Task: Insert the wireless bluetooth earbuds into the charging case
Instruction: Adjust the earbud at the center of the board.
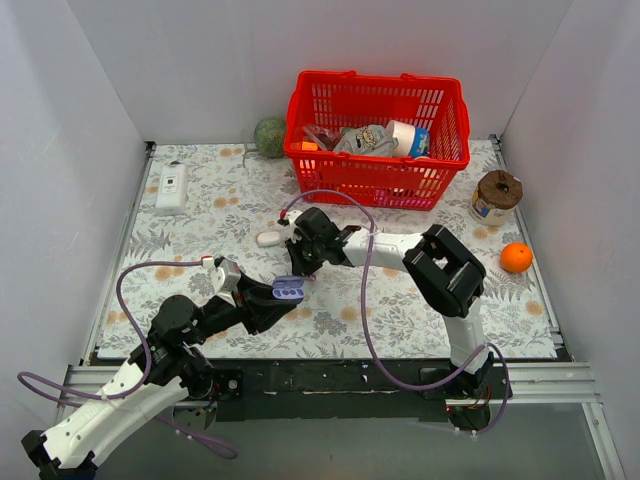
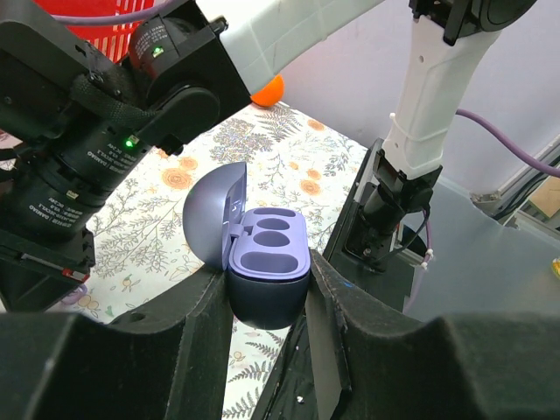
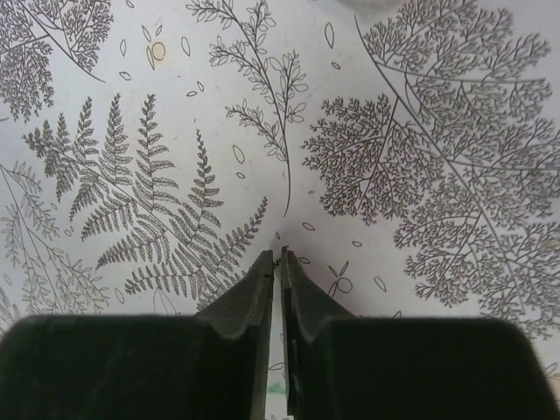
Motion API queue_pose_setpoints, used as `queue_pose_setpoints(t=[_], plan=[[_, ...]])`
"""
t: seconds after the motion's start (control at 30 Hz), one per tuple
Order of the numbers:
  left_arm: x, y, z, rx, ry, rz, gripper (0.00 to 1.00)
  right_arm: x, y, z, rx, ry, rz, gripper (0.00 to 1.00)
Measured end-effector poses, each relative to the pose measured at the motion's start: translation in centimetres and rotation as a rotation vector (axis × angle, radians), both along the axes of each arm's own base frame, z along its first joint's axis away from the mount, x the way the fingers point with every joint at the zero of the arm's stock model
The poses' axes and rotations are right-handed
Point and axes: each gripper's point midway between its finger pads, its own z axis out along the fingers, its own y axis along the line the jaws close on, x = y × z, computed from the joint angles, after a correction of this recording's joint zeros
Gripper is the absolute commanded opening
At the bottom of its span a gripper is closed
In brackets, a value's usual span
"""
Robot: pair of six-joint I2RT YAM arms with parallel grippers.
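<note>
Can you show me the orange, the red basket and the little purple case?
orange (image 1: 516,257): top view, middle of the fruit.
red basket (image 1: 400,175): top view, its front wall.
purple case (image 2: 262,306): left wrist view, its dark bottom shell.

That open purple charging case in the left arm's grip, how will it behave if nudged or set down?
The charging case looks like glossy hard plastic: likely stiff and light, but it may slip in the left end effector. Its rounded underside and raised lid suggest it would rock or tip if set down.
</note>
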Motion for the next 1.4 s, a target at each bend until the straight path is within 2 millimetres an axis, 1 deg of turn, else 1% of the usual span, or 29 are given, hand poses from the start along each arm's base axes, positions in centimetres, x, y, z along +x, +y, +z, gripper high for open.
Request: queue_pose_setpoints(t=[0.03, 0.07, 0.1, 0.17, 0.23, 0.33, 0.37, 0.43, 0.47, 0.53, 0.57, 0.7, 0.77, 0.87, 1.03, 1.17, 1.3, 1.4], plan=[[0.0, 0.0, 0.0, 0.0, 0.0, 0.0, 0.0, 0.2, 0.1, 0.0, 0.001, 0.0, -0.003, 0.27], [0.0, 0.0, 0.0, 0.0, 0.0, 0.0, 0.0, 0.3, 0.2, 0.1, 0.002, -0.005, 0.0, 0.34], [0.0, 0.0, 0.0, 0.0, 0.0, 0.0, 0.0, 0.4, 0.2, 0.2, 0.003, -0.007, 0.001, 0.36], [0.0, 0.0, 0.0, 0.0, 0.0, 0.0, 0.0, 0.4, 0.2, 0.6, 0.009, -0.015, 0.002, 0.39], [0.0, 0.0, 0.0, 0.0, 0.0, 0.0, 0.0, 0.1, -0.2, 1.1, 0.016, -0.027, 0.01, 0.39], [0.0, 0.0, 0.0, 0.0, 0.0, 0.002, 0.0, -1.3, -1.4, 2.5, 0.034, -0.033, 0.031, 0.35], [0.0, 0.0, 0.0, 0.0, 0.0, 0.003, 0.0, -1.8, -1.6, 3.2, 0.048, -0.038, 0.041, 0.3], [0.1, 0.0, 0.0, 0.0, 0.001, 0.003, 0.0, -3.1, -1.7, 4.2, 0.073, -0.042, 0.069, 0.24], [0.1, 0.0, 0.0, 0.0, 0.0, 0.004, 0.0, -3.7, -1.6, 4.5, 0.083, -0.043, 0.087, 0.18], [0.1, 0.1, 0.0, -0.001, 0.0, 0.007, 0.0, -5.5, -1.1, 4.8, 0.099, -0.04, 0.13, 0.1], [0.1, 0.1, 0.1, -0.003, -0.001, 0.008, 0.0, -6.5, -0.7, 4.7, 0.101, -0.034, 0.153, 0.03], [0.0, 0.2, 0.4, -0.013, -0.011, 0.011, 0.0, -10.0, 0.1, 3.8, 0.096, 0.002, 0.219, 0.01], [0.0, 0.2, 0.4, -0.014, -0.012, 0.011, 0.0, -10.9, 0.2, 3.5, 0.093, 0.016, 0.228, 0.01], [0.0, 0.3, 0.5, -0.017, -0.014, 0.011, 0.0, -11.0, 0.0, 2.9, 0.082, 0.022, 0.215, 0.01], [-0.2, 0.4, 0.8, -0.027, -0.023, 0.011, 0.0, -10.5, -0.5, 1.5, 0.044, 0.023, 0.184, 0.01], [-0.2, 0.4, 0.8, -0.028, -0.023, 0.011, 0.0, -10.3, -0.9, -0.3, -0.002, 0.033, 0.172, 0.01], [-0.2, 0.4, 0.8, -0.028, -0.023, 0.011, 0.0, -9.7, -0.3, -0.2, -0.001, 0.019, 0.169, 0.01], [-0.2, 0.4, 0.8, -0.027, -0.023, 0.011, 0.0, -9.2, -0.4, -0.3, -0.006, 0.008, 0.162, 0.01]])
